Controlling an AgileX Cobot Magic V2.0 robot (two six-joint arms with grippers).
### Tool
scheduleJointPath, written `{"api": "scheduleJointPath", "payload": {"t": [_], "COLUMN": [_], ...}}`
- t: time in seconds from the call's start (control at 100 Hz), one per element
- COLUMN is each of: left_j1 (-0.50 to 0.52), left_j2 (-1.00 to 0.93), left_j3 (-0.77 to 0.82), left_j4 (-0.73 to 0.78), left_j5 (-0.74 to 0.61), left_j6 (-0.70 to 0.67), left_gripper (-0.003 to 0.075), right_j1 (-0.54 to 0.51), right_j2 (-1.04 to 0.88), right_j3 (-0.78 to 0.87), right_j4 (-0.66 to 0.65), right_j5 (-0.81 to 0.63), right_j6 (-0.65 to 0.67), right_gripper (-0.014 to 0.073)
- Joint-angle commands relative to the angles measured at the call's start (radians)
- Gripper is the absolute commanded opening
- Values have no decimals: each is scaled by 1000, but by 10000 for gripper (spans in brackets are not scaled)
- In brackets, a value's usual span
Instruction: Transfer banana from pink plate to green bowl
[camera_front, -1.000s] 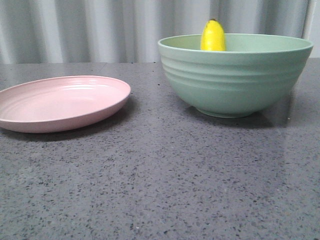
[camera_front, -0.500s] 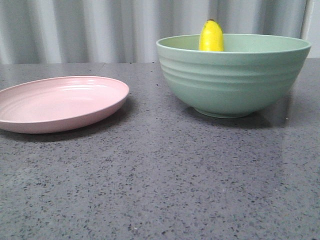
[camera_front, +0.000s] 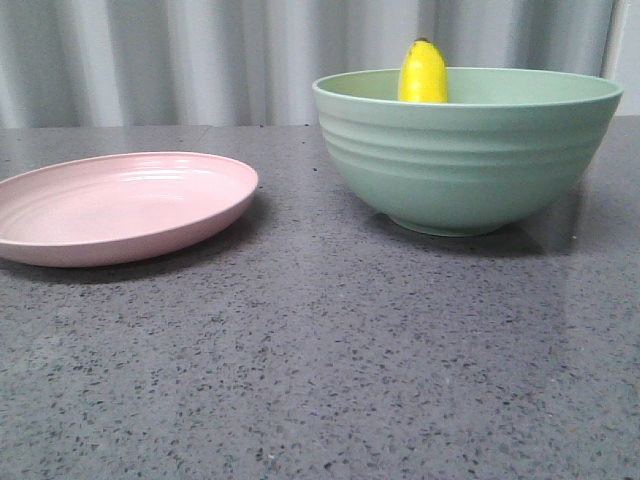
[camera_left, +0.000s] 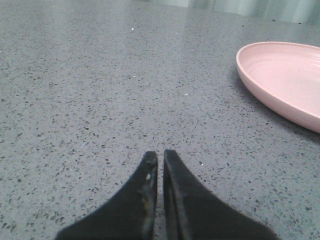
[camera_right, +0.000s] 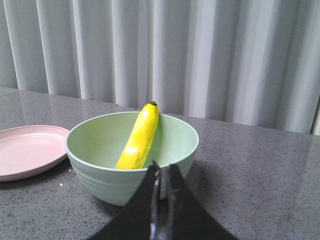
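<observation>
Grey speckled table (camera_front: 320, 380) is holding the pink plate (camera_front: 120, 205) on the left, bare, and the green bowl (camera_front: 468, 150) on the right. Inside the bowl the banana (camera_right: 140, 137) is leaning on the far wall, so the job looks done. Only its tip is peeking out in the front view; the right wrist view is showing more of it. Left gripper (camera_left: 160, 165) and right gripper (camera_right: 162, 175) are both pressed together, holding nothing.

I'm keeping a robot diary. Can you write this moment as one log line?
banana: in green bowl, leaning on far wall | pink plate: empty | left gripper: shut, empty | right gripper: shut, empty
</observation>
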Motion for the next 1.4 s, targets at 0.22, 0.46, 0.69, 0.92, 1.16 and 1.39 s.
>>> {"api": "scheduleJointPath", "payload": {"t": [0.22,0.46,0.69,0.92,1.16,1.39], "left_j1": [1,1,1,1,1,1], "left_j2": [-33,-33,-33,-33,-33,-33], "left_j3": [27,27,27,27,27,27], "left_j4": [-9,-9,-9,-9,-9,-9], "left_j5": [-23,-23,-23,-23,-23,-23], "left_j6": [-10,-10,-10,-10,-10,-10], "left_gripper": [-19,-19,-19,-19,-19,-19], "right_j1": [-5,-9,-203,-453,-470,-470], "right_j2": [-6,-16,-16,-16,-16,-16], "right_j3": [-24,-8,172,366,401,401], "right_j4": [-15,-15,-4,64,72,72], "right_j5": [-74,-97,-382,-572,-327,-167], "right_j6": [0,0,62,117,85,49], "right_gripper": [-74,-74,-74,-74,-74,-74]}}
